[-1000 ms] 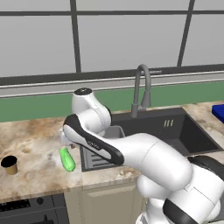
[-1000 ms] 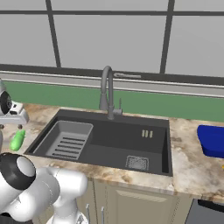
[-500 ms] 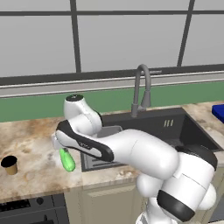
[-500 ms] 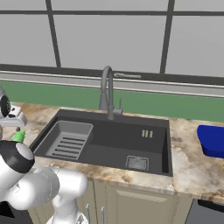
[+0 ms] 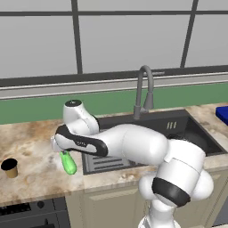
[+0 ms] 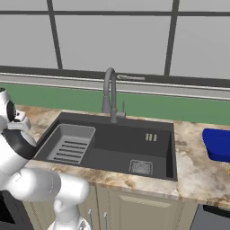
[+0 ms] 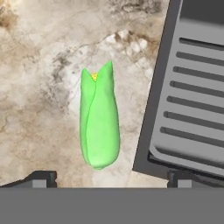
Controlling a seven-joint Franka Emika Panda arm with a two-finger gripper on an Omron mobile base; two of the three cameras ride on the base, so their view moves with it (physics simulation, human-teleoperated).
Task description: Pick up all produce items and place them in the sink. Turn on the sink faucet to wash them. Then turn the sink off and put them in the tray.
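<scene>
Countertop (image 5: 31, 147) in left base view: marbled tan, open stretch left of the sink (image 5: 178, 129). Lime green produce item (image 5: 68, 163) lies on it just beside the sink's left rim, near the front edge. Arm bends low over it; the hand hides the gripper here, so jaw spread can't be read from this side. Tan cup (image 5: 9, 167) sits well apart at far left. Faucet (image 5: 143, 91) stands behind the basin; blue tray (image 5: 222, 112) at far right edge.

Right base view: sink basin (image 6: 112, 148) wide and dark, ribbed rack (image 6: 70, 144) in its left half, drain grate (image 6: 141, 167) front right. Faucet behind centre. Tray on the counter right of the sink, apart from the rim.

Hand view: produce item on bare counter, pointed husk end away from the camera, rounded end toward the fingertips (image 7: 41, 178). Jaws spread fully wide, holding nothing; the item lies below and ahead of them, nearer the left tip. Rack and sink rim run along the right side, just beside the item, not touching.
</scene>
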